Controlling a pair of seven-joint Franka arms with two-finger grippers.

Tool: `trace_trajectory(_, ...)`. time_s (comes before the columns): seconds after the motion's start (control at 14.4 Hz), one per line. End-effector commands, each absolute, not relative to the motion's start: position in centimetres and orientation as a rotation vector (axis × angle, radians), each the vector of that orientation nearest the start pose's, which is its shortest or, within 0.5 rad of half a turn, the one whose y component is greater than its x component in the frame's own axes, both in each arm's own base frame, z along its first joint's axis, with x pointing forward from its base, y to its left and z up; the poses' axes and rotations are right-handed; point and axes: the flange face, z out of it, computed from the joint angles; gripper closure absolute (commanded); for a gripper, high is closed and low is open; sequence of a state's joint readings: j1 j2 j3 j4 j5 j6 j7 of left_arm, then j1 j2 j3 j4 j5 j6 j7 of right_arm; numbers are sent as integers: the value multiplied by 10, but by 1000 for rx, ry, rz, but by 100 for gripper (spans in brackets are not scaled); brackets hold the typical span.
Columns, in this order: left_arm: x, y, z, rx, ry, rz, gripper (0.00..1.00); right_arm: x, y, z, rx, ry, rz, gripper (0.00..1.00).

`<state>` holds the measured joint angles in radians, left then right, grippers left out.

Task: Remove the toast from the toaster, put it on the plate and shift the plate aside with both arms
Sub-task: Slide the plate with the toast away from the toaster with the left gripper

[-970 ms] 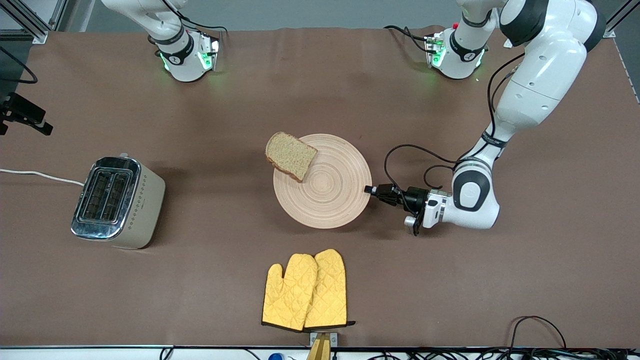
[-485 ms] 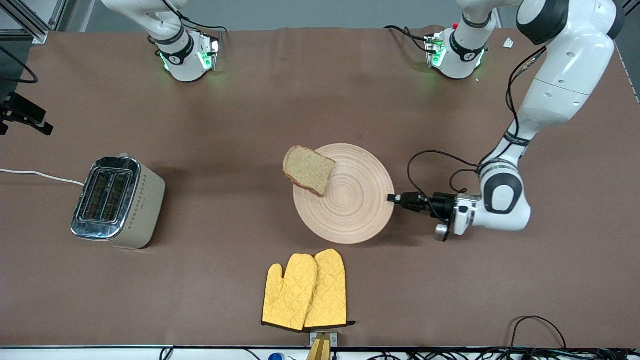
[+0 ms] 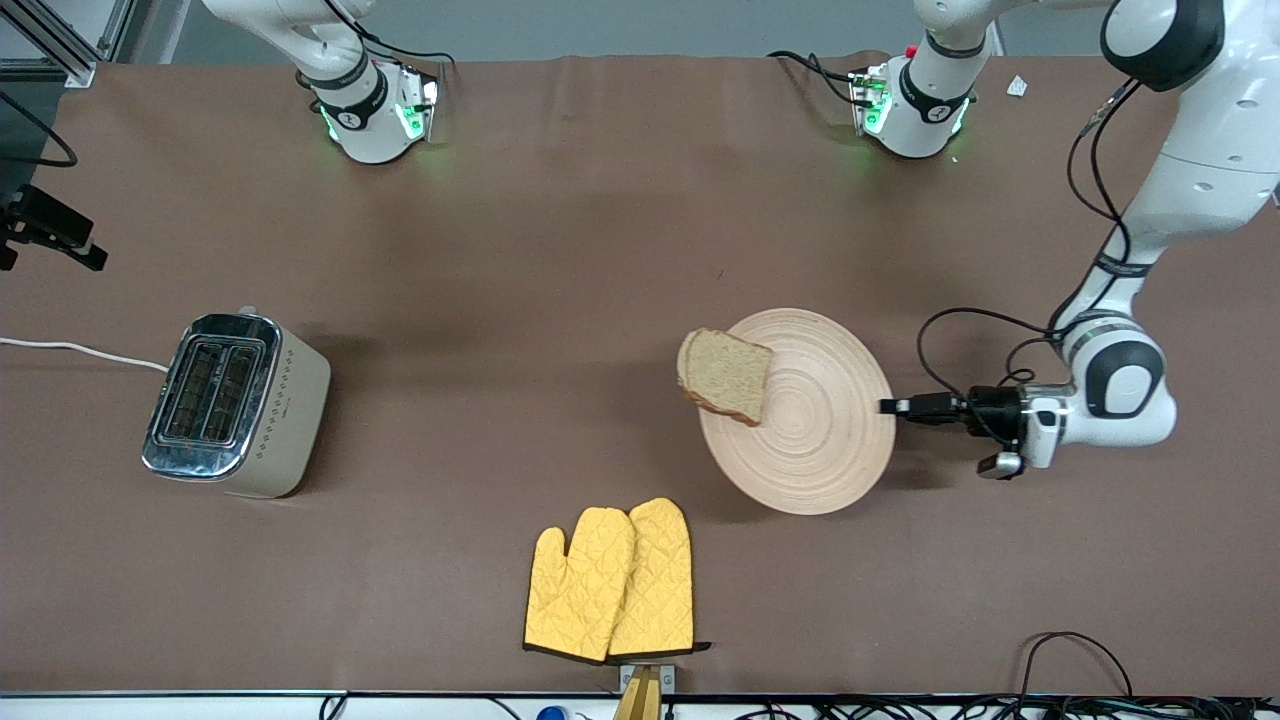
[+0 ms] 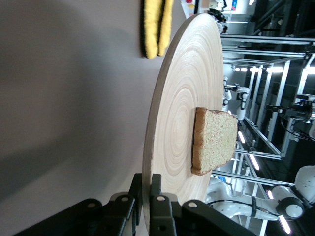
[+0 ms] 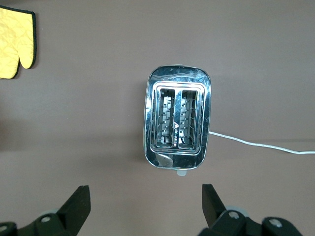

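Two steps done: toast is out of the toaster and on the plate; judged from the empty slots and the slice lying on the wood.
Step in hand: moving the plate aside; it is now held toward the left arm's end of the surface, so this step looks well along or nearly finished.
Left to do: set the plate in its final spot and release it, as far as can be judged.
Toast [image 3: 726,376]: lies on the plate at about 9 o'clock of the plate's centre in the front view, its crust end hanging over the rim.
Plate [image 3: 820,450]: round pale wood, held above the brown surface [image 3: 500,250], well apart from the toaster.
Toaster [image 3: 235,403]: at the right arm's end of the surface, both slots empty, white cord trailing off.
Left claw [image 3: 890,406]: pressed together on the plate's rim at about 3 o'clock of the plate; left wrist view shows the rim caught between the two fingers [image 4: 156,204].
Toast relative to left claw: across the plate from the grip, not touching it.
Right claw [image 5: 145,206]: spread wide, holding nothing, over the toaster; seen at the far left edge of the front view; this arm waits.
Oven mitts [image 3: 610,585]: yellow pair, nearer the front camera than the plate, untouched.
Risk, judged: the overhanging slice could slip off if the plate tilts.
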<state>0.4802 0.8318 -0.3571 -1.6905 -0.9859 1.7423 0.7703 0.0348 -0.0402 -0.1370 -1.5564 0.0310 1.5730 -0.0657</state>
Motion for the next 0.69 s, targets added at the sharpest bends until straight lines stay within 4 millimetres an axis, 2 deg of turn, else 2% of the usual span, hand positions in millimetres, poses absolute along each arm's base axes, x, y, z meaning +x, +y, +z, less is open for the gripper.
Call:
trace_trajectory(0.0, 610, 74, 163, 1844, -11, -131, 100, 539, -54, 656, -3125, 76, -97, 0)
trace_trajectory(0.35, 593, 158, 164, 1937, 18, -109, 100, 539, -54, 656, -3125, 76, -97, 0)
trace_trajectory(0.48, 587, 179, 167, 1965, 6, -122, 100, 539, -54, 656, -3125, 76, -95, 0)
trace_trajectory(0.62, 583, 190, 166, 2001, -6, -134, 100, 539, -54, 656, -3125, 76, -95, 0)
